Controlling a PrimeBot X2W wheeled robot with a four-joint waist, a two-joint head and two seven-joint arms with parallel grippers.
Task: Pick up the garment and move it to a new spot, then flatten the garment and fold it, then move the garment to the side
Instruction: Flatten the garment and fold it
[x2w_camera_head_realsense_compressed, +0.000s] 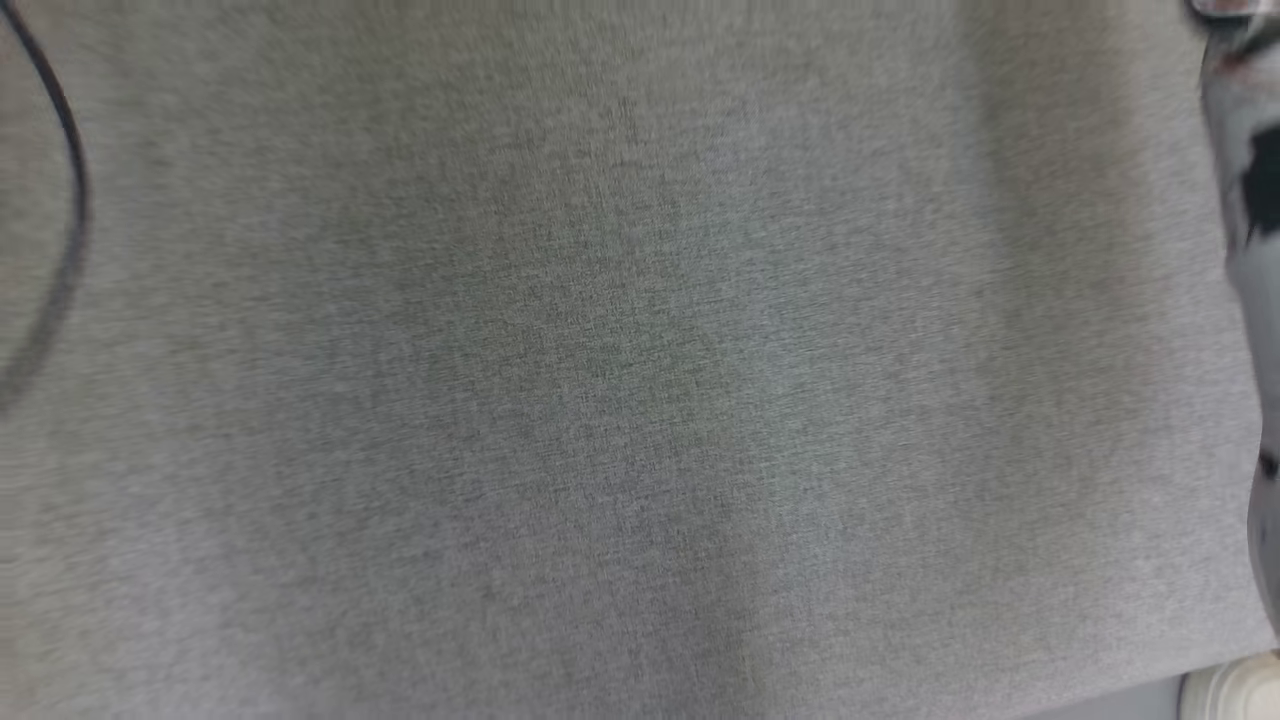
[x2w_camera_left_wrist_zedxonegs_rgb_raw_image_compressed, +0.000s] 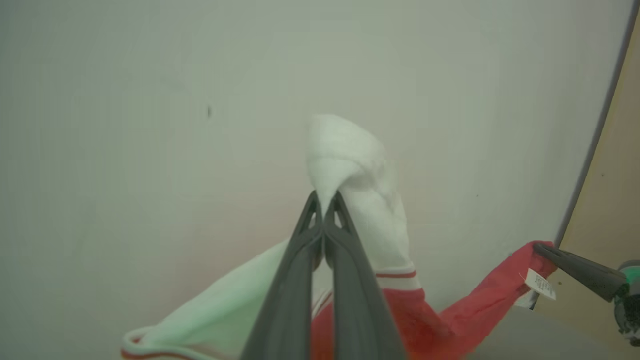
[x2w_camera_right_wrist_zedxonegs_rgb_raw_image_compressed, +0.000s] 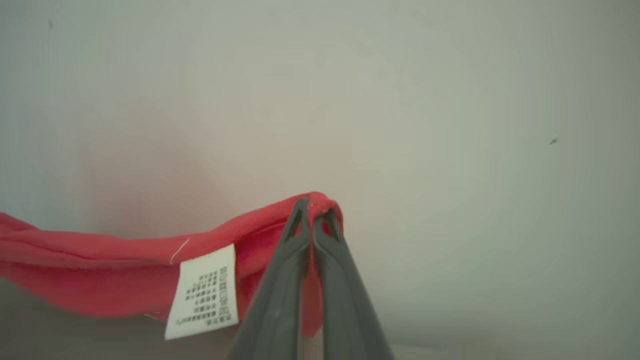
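The garment is white and red with thin stripes at its hems. In the left wrist view my left gripper is shut on a bunched white part of it, and the rest hangs down below the fingers. A red stretch runs to the right, where my right gripper pinches its end beside a white care label. The right wrist view has my right gripper shut on the red hem of the garment, with the label hanging just to its left.
The head view looks down on a grey woven cover. A black cable curves at its left edge. A pale printed thing lies along the right edge, and a white object sits at the bottom right corner.
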